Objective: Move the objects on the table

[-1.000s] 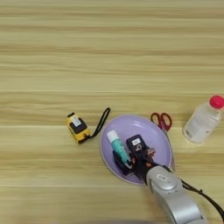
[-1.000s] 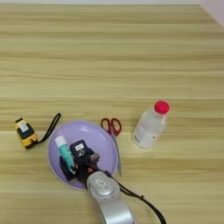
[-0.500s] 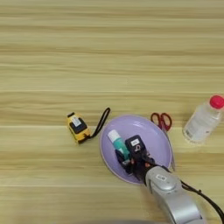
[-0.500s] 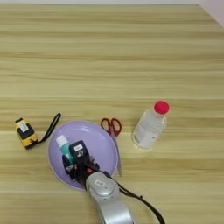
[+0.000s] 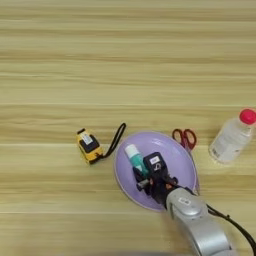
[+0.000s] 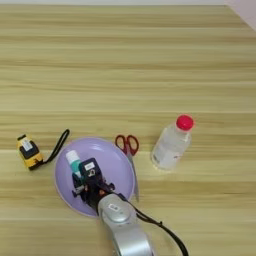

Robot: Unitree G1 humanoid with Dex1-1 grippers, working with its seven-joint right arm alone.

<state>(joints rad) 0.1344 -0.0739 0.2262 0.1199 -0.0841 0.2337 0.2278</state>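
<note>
Light tan wooden worktop (image 5: 125, 60) with lengthwise plank grain, filling both views.

Near the bottom centre, a round lilac plate (image 5: 172, 150). On its left part, a small white tube with a teal-green band (image 5: 134, 155), lying tilted, white cap end toward the far left rim. Over the plate from the bottom edge, the silver right forearm (image 5: 197, 227), ending in the right gripper (image 5: 145, 172) with two black fingers. The gripper's black housing, with a small white label, just right of the tube; fingers set either side of the tube's lower part, touching or almost touching it. Cannot tell whether clenched on the tube or released around it. A black cable trailing from the forearm toward the bottom right corner.

Left of the plate, apart from its rim, a small boxy yellow-and-black tape measure (image 5: 89, 146), resting on the bare wood. Its black loop strap (image 5: 116, 138) stretched up and right, ending close by the plate's upper left rim.

Just beyond the plate's upper right rim, red-handled scissors (image 6: 128, 145), handles away from the robot, blades running down along the plate's right edge. Further right, well apart from the plate, a clear plastic bottle with a red cap (image 6: 171, 142), standing upright.
</note>
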